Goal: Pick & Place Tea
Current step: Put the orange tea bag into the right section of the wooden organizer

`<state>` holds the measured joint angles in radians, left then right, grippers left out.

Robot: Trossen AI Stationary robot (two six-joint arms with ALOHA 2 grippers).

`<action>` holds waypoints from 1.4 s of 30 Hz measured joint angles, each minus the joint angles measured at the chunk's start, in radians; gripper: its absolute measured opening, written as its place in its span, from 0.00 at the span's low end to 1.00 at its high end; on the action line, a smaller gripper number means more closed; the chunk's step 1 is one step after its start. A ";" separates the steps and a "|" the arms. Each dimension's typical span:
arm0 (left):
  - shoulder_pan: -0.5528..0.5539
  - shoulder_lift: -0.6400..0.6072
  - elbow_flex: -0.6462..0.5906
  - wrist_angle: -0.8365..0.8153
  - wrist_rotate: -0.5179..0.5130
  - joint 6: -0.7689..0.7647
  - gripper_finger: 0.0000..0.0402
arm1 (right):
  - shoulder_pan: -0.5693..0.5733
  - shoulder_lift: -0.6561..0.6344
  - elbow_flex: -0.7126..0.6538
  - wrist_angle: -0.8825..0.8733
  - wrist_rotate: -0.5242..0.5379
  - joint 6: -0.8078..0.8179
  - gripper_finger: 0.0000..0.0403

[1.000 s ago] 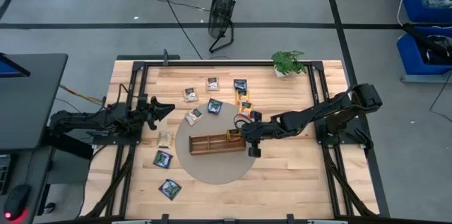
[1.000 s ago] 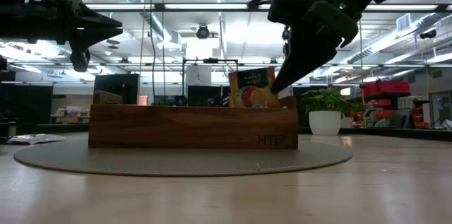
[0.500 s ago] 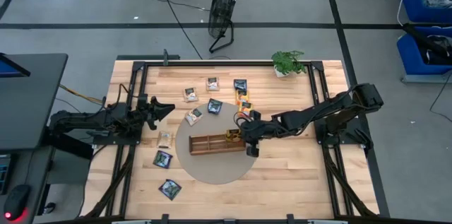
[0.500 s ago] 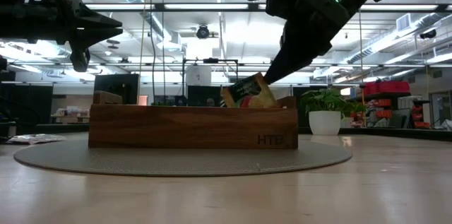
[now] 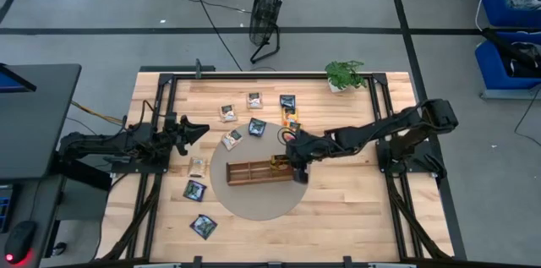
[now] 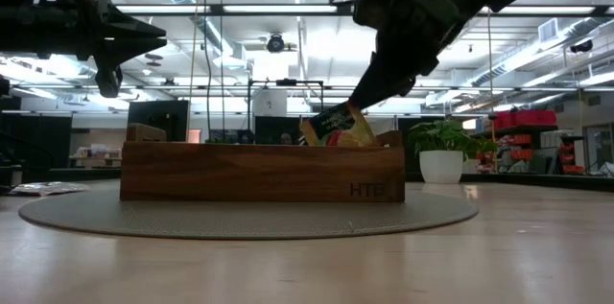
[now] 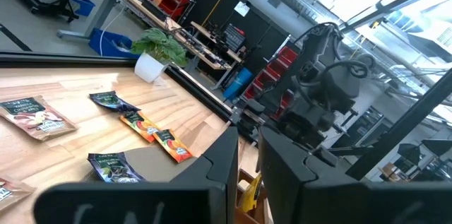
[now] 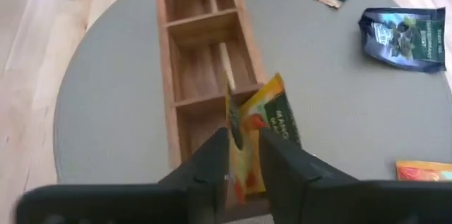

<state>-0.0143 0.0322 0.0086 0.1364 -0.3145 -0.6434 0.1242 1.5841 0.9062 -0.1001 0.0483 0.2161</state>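
Observation:
My right gripper (image 5: 290, 163) (image 6: 365, 105) (image 8: 244, 150) hangs over the right end of the long wooden tray (image 5: 254, 172) (image 6: 259, 172) (image 8: 185, 61) and is closing on an orange tea sachet (image 6: 336, 124) (image 8: 268, 128). The tray rests on a round grey mat (image 5: 254, 202). Other sachets lie flat around it: beige ones (image 5: 228, 113), dark ones (image 5: 256, 128) (image 5: 194, 189) and orange ones (image 5: 293, 123). My left gripper (image 5: 201, 128) (image 7: 242, 160) waits slightly open above the table's left side, holding nothing. My right gripper has the orange sachet's upper edge (image 8: 235, 121) between the two fingers (image 8: 212, 160). The fingers slant down from above and from the table's right. The sachet is tilted, and its lower part (image 6: 331, 137) dips behind the wall of the tray's right-end compartment.
A potted plant (image 5: 345, 73) (image 6: 443, 151) stands near the far right corner. Black frame rails (image 5: 161, 133) run along both table sides. The tray's other compartments (image 8: 201, 1) show bare wood. Bare tabletop (image 5: 338, 209) lies near and right of the mat.
My right gripper has shifted a little toward the table's left and risen slightly over the tray's right end. The orange sachet, upright a second ago, has tipped over to a slant and now sits lower in the end compartment.

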 joint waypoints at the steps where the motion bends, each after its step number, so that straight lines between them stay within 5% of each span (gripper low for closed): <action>1: 0.000 0.000 0.000 0.000 0.000 0.000 0.15 | -0.003 0.000 0.000 0.003 -0.001 0.003 0.16; 5: 0.000 0.000 0.000 0.000 0.000 0.000 0.15 | -0.012 0.000 0.000 0.022 -0.005 0.011 0.02; 25: 0.000 0.000 0.000 0.000 0.000 -0.008 0.15 | 0.061 -0.007 0.001 0.017 0.118 0.143 0.00; 42: 0.000 0.000 0.000 -0.007 -0.004 -0.009 0.15 | 0.055 -0.010 0.001 -0.079 0.255 0.045 0.00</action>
<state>-0.0143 0.0326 0.0086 0.1291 -0.3187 -0.6521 0.1792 1.5742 0.9077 -0.1792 0.3034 0.2607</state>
